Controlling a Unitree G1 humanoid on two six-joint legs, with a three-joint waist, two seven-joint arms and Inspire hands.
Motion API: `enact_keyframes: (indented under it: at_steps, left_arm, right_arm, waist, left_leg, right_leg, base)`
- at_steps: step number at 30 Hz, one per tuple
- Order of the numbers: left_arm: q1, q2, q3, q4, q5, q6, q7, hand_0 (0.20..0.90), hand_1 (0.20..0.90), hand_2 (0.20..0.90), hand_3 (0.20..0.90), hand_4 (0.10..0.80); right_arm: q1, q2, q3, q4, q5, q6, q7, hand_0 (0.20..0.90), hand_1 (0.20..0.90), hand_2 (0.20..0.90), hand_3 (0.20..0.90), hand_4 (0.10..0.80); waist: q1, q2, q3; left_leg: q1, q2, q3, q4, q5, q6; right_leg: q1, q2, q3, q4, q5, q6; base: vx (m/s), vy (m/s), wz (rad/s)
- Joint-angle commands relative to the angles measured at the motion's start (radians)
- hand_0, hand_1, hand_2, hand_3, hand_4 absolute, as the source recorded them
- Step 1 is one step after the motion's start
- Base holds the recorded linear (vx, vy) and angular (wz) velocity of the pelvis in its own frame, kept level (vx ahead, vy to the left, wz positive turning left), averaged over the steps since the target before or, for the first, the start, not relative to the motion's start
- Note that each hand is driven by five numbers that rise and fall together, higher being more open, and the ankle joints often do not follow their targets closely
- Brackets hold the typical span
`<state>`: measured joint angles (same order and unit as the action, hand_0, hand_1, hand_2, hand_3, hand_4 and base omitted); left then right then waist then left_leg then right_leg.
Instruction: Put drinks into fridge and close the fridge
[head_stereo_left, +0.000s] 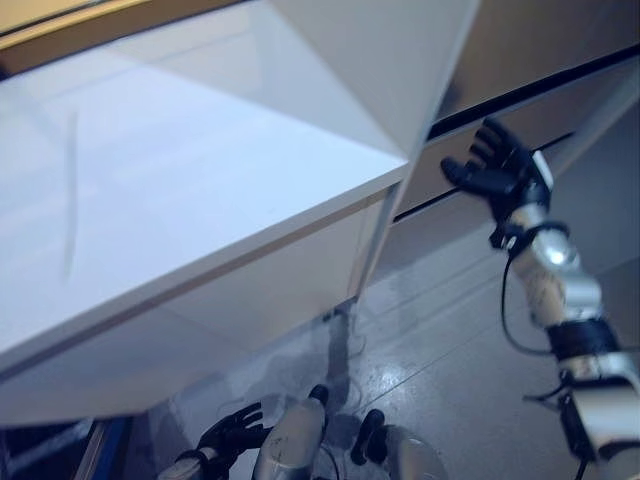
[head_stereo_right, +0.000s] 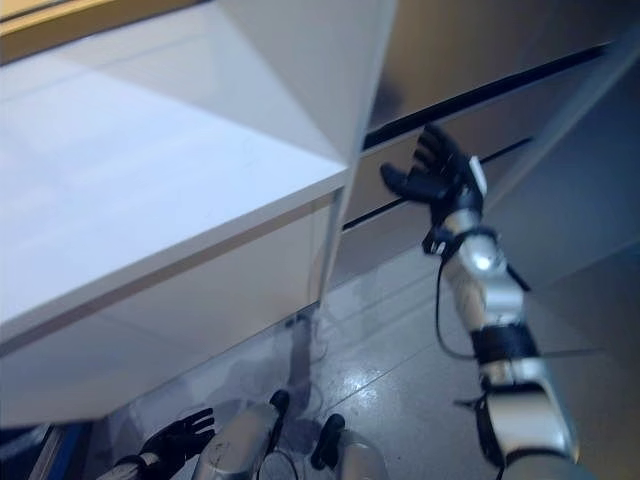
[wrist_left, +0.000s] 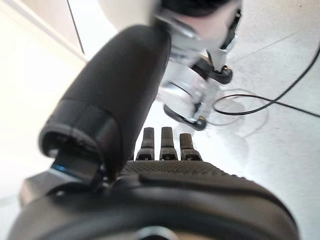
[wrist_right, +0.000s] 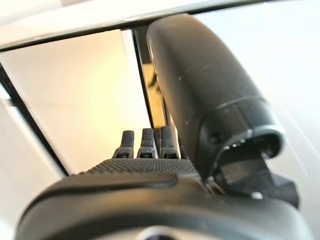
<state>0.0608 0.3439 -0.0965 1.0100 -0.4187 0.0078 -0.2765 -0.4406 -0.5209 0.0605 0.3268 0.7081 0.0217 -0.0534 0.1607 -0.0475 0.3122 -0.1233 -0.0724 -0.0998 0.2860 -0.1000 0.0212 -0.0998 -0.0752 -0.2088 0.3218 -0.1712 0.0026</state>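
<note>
A big white counter (head_stereo_left: 150, 180) stands in the left and middle of the eye views, seen from above, with its front face (head_stereo_left: 260, 290) turned toward me. A white panel (head_stereo_left: 400, 60) rises at its right corner. My right hand (head_stereo_left: 500, 172) is raised to the right of that corner, in front of the fridge's beige fronts. Its fingers are spread, open and empty, and they look straight in the right wrist view (wrist_right: 145, 142). My left hand (head_stereo_left: 232, 435) hangs low near the floor, open and empty.
The fridge's beige fronts (head_stereo_left: 560, 100) with dark horizontal gaps run behind the right hand. Pale glossy floor (head_stereo_left: 450, 350) lies below them, to the right of the counter. A blue object (head_stereo_left: 105, 445) shows at the lower left by the counter's base.
</note>
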Motion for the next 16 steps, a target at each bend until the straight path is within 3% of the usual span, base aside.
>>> enact_keyframes:
  at_steps: [1, 2, 7, 16]
  left_arm:
    - [0.051, -0.011, 0.009, -0.031, 0.038, -0.012, 0.006, 0.9, 0.9, 0.9, 0.9, 0.8]
    - [0.064, -0.019, 0.019, -0.035, 0.046, -0.005, 0.013, 0.9, 0.9, 0.9, 0.9, 0.8]
    - [0.066, -0.024, 0.052, -0.026, 0.039, 0.014, 0.006, 0.9, 0.9, 0.9, 0.9, 0.8]
    - [-0.002, -0.056, 0.039, 0.078, 0.03, -0.041, 0.018, 0.9, 0.9, 0.9, 0.9, 0.8]
  right_arm:
    - [0.152, -0.003, -0.066, -0.04, 0.046, -0.069, 0.112, 0.9, 0.9, 0.9, 0.9, 0.8]
    - [0.258, 0.044, -0.076, -0.014, 0.025, -0.069, 0.158, 0.9, 0.9, 0.9, 0.9, 0.8]
    - [0.421, 0.142, -0.047, 0.153, -0.06, -0.043, 0.172, 0.9, 0.9, 0.9, 0.9, 0.8]
    - [0.427, 0.213, 0.012, 0.657, -0.303, -0.047, 0.233, 0.9, 0.9, 0.9, 0.9, 0.8]
  waist:
    - [-0.062, 0.006, -0.14]
    - [-0.083, 0.007, -0.16]
    - [-0.13, 0.014, -0.203]
    - [-0.14, 0.029, -0.222]
  left_leg:
    - [0.053, -0.017, 0.078, -0.077, -0.032, 0.042]
    - [0.078, -0.01, 0.093, -0.119, -0.018, 0.036]
    - [0.143, 0.011, 0.144, -0.23, 0.022, 0.013]
    - [0.193, 0.019, 0.174, -0.288, 0.045, -0.003]
  right_leg:
    - [0.046, 0.008, 0.085, -0.154, 0.1, 0.033]
    - [0.057, 0.018, 0.095, -0.184, 0.113, 0.041]
    - [0.092, 0.044, 0.087, -0.262, 0.141, 0.051]
    - [0.146, 0.057, 0.055, -0.313, 0.146, 0.043]
  base:
    - [-0.089, -0.017, -0.52]
    - [-0.068, -0.024, -0.39]
    - [-0.107, -0.059, -0.43]
    - [-0.085, -0.046, -0.07]
